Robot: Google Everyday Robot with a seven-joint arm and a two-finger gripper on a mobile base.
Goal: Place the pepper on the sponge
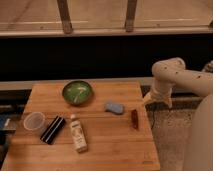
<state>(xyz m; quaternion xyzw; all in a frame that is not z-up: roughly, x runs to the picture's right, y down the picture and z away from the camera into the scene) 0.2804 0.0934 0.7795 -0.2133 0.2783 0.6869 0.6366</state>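
Note:
The pepper, slim and dark red-brown, lies on the wooden table near its right edge. The light blue sponge rests just left of it, a small gap between them. My gripper hangs at the end of the white arm, just past the table's right edge, up and to the right of the pepper and apart from it.
A green bowl sits at the back of the table. A white bottle lies in the middle front, a black bar to its left, and a clear plastic cup at the far left. A dark ledge runs behind.

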